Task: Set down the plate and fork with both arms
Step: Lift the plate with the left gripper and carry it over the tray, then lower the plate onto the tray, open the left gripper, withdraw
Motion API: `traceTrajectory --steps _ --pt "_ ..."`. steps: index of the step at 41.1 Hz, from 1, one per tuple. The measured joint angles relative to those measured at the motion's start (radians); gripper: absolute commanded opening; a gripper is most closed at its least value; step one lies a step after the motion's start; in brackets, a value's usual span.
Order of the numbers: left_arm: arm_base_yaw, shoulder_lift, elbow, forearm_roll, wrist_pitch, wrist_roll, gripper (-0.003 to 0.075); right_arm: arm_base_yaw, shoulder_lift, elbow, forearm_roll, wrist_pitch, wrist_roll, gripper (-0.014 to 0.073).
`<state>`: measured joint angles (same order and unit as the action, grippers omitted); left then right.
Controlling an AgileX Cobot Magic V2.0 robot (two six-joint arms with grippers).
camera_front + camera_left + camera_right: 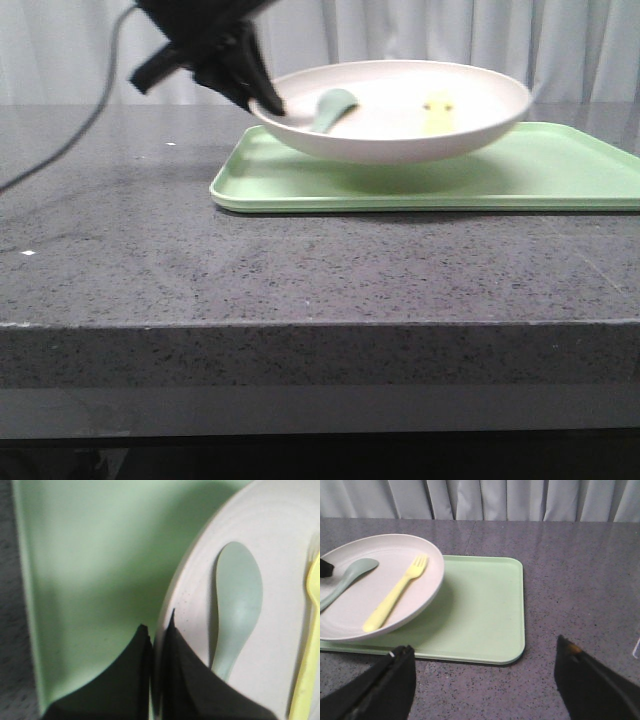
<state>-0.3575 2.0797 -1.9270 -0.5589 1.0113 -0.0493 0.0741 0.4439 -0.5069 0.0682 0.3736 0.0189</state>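
Note:
The cream plate [400, 120] is tilted above the light green tray [560, 175]; its left side is lifted. My left gripper [262, 97] is shut on the plate's left rim [172, 600], one finger under it and one inside. The pale yellow fork [395, 594] lies in the plate and shows in the front view [438, 115] and the left wrist view [310, 645]. A grey-green spoon [332, 108] lies next to it. My right gripper [485, 655] is open and empty over the bare counter, off the tray's edge; it does not show in the front view.
The tray [485, 610] lies on a dark speckled stone counter [200, 260]. A black cable [70, 130] hangs at the far left. A pale curtain hangs behind the table.

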Motion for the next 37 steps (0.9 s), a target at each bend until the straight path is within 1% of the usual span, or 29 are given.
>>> traceTrajectory --steps 4,10,27,29,32,34,35,37 --pt "-0.029 0.064 -0.092 0.000 0.011 -0.037 -0.0018 0.000 0.000 0.000 0.000 0.002 0.000 0.0594" --pt "-0.040 0.129 -0.174 0.007 0.020 -0.076 -0.0018 0.000 0.000 0.000 0.000 0.005 0.000 0.0594" --pt "-0.040 0.179 -0.197 0.043 0.029 -0.108 -0.0011 0.000 0.000 0.000 0.000 0.005 0.000 0.0594" --pt "-0.040 0.179 -0.197 0.043 0.029 -0.110 0.0008 0.000 0.000 0.000 0.000 0.005 0.000 0.0594" --pt "-0.040 0.179 -0.199 0.043 0.029 -0.110 0.0067 0.000 0.000 0.000 0.000 0.005 0.000 0.0594" --pt "-0.040 0.179 -0.199 0.041 0.027 -0.108 0.0132 0.000 0.000 0.000 0.000 0.005 0.000 0.0594" --pt "-0.040 0.179 -0.199 0.039 0.027 -0.108 0.0150 0.000 0.000 0.000 0.000 0.005 0.000 0.0594" --pt "-0.040 0.179 -0.199 0.037 0.026 -0.108 0.0223 0.000 0.000 0.000 0.000 0.005 0.000 0.0594"
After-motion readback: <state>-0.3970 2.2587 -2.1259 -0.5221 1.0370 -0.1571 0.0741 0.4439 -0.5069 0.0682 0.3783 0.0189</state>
